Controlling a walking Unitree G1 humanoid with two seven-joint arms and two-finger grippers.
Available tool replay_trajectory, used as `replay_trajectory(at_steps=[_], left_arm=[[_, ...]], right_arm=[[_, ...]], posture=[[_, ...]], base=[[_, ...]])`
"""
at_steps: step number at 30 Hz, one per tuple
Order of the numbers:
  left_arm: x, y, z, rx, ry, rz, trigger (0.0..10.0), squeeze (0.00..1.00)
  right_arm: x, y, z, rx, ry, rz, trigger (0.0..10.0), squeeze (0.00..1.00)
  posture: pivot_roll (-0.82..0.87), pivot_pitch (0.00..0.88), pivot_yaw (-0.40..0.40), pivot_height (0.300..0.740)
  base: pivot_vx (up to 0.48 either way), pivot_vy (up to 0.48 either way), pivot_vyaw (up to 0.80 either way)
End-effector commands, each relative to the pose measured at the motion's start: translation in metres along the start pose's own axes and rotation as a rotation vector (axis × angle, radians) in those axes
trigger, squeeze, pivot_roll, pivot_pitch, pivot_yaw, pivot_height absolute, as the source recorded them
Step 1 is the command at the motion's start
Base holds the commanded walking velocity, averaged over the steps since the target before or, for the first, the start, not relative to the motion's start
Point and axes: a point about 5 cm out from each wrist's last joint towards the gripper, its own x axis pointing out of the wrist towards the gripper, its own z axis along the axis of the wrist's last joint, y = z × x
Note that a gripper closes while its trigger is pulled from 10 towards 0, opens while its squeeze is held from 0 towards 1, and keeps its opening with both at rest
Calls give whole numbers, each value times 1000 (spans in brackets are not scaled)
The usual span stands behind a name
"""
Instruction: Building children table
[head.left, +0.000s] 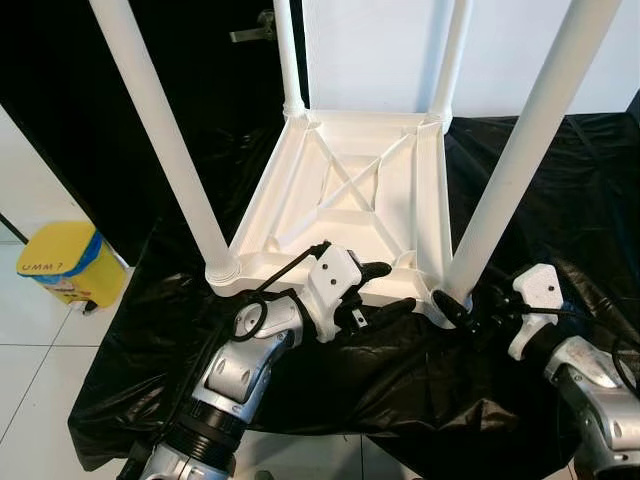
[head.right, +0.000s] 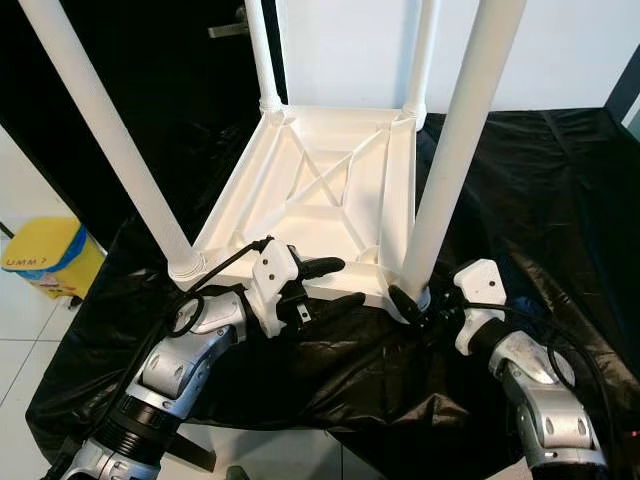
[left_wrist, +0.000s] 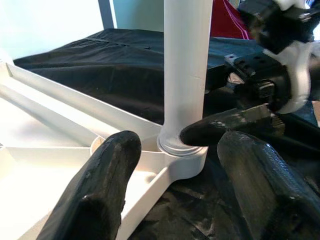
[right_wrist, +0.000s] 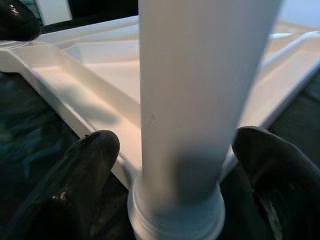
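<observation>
A white plastic children's table (head.left: 350, 215) lies upside down on a black sheet (head.left: 560, 180), its four legs pointing up. My left gripper (head.left: 385, 288) is open at the near rim, one finger over the ribbed underside and the other over the sheet. In the left wrist view its fingers (left_wrist: 105, 185) stand wide apart in front of the near right leg's socket (left_wrist: 182, 150). My right gripper (head.left: 455, 305) is open around the base of the near right leg (head.left: 510, 170). In the right wrist view a finger (right_wrist: 90, 165) sits on each side of that leg (right_wrist: 200, 100), with small gaps.
The near left leg (head.left: 160, 130) rises close to my left arm. A yellow bin (head.left: 65, 262) stands on the white tile floor to the left. A dark door (head.left: 200, 60) and a white wall are behind the table.
</observation>
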Motion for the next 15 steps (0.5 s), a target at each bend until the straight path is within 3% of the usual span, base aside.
replay_trajectory(at_steps=[1,10,11,13,14,15], left_arm=[[-5,-1,-2,-18,6,-26,10000,0],[-12,0,-2,-17,20,-46,10000,0],[-12,0,-2,-16,20,-43,10000,0],[-12,0,-2,-16,19,-39,10000,0],[-11,-1,-2,-17,18,-33,10000,0],[-11,-1,-2,-17,18,-33,10000,0]], right_arm=[[9,1,-4,0,20,78,10000,0],[44,-2,2,-23,31,221,10000,0],[48,-2,3,-27,32,240,8863,0],[51,-2,3,-30,33,252,8863,0],[53,-2,2,-29,37,263,3686,0],[53,-2,2,-29,37,263,3686,0]], posture=[[-140,50,58,740],[-116,39,39,740],[-105,36,30,740],[-99,36,24,740],[-91,35,17,740],[-91,35,17,740]], base=[[0,0,0],[0,0,0],[0,0,0],[0,0,0],[0,0,0],[0,0,0]])
